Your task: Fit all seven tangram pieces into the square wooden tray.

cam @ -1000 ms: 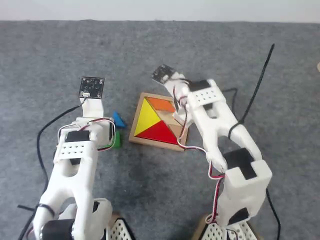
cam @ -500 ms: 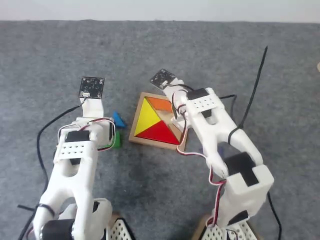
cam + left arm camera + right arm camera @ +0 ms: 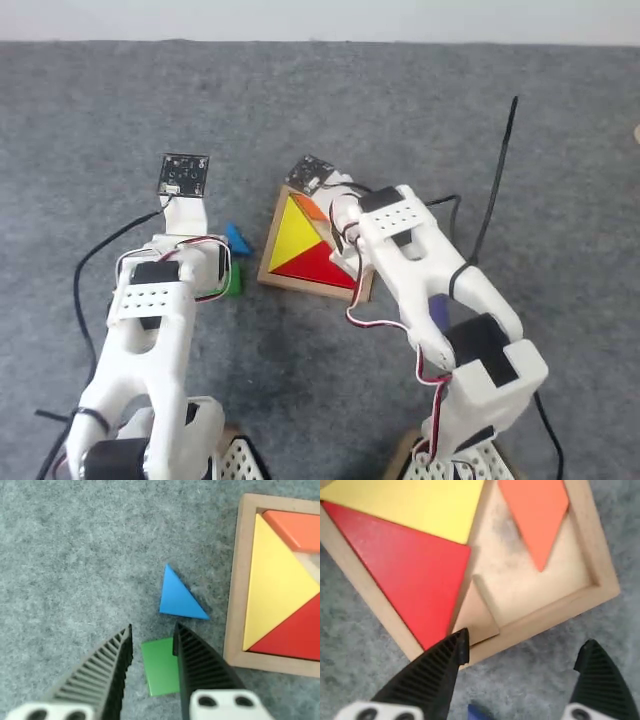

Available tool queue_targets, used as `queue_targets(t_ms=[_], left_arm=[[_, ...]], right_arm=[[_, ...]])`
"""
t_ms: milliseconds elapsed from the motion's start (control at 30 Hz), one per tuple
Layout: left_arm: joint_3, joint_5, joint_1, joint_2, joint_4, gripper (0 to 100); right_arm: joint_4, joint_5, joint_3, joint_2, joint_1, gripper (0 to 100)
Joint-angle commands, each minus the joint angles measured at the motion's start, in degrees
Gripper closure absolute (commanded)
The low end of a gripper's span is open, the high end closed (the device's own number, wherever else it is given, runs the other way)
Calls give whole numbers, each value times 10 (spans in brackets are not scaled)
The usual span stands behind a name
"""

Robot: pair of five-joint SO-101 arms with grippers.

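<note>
Two claws, both with fingers apart and neither holding anything. The right gripper (image 3: 522, 657) is spread wide over a corner of the square wooden tray (image 3: 547, 612). One finger (image 3: 440, 670) is above the rim beside the red triangle (image 3: 405, 565), and the other is out over the grey carpet (image 3: 620, 545). Between them, inside the tray, a small tan triangle (image 3: 476, 616) lies against the red triangle's edge and the rim. Past it comes bare tray floor, then the orange parallelogram (image 3: 535, 510) and the yellow triangle (image 3: 420, 500), which meets the red one along a long edge. A dark blue sliver (image 3: 479, 713) shows on the carpet close under this claw. From above, the right arm (image 3: 420, 250) stretches forward and folds down, its wrist over the tray's right side.

The left gripper (image 3: 152, 642) leaves only a narrow gap. One finger (image 3: 192, 662) overlaps the edge of the green piece (image 3: 159, 667), which lies flat on the carpet; contact cannot be told. Just beyond lies the blue triangle (image 3: 177, 600), apart from the green piece and near the tray's rim. The left arm (image 3: 150, 300) extends forward with its wrist tipped down, left of the tray.
</note>
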Motion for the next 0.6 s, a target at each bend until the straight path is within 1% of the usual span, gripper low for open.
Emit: queue_targets(t_ms=[0,100,367,467,567], left_arm=[[-5,-6,4,-1,-12,866],[-5,-6,4,-1,-12,866],[-5,-6,4,-1,-12,866],[-5,-6,4,-1,-12,866],[-5,-6,4,-1,-12,866]], right_arm=[[-36,0,7,-35,20,652],[-41,1,-4,-11,29,652],[-35,1,-91,92,75,652],[-35,-3,-106,102,74,652],[-35,-4,-105,103,44,652]])
